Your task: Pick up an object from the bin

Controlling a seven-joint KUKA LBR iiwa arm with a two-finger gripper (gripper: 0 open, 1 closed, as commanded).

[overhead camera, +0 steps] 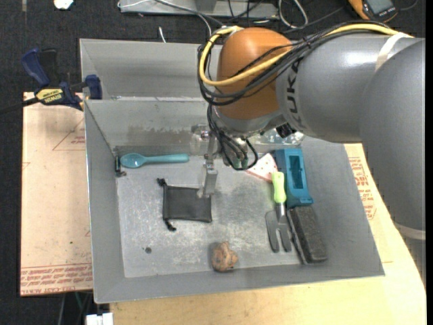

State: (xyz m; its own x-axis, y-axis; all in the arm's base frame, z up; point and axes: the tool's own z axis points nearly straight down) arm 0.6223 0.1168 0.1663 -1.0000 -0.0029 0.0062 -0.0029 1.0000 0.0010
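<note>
Our gripper (210, 185) sits at the upper right edge of the black pouch (184, 205), in the middle of the bin (101, 181) — open or closed, we cannot tell. A teal spoon (152, 159) and a green-handled fork (277, 205) lie apart.

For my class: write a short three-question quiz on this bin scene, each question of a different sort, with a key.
1. Which thing lies nearest the gripper? A teal spoon; B black flat square; C brown lump.
2. True or false: the teal spoon lies beside the fork.
3. Fill in: the fork's handle is ____.
Key: 1 B; 2 false; 3 green.
</note>
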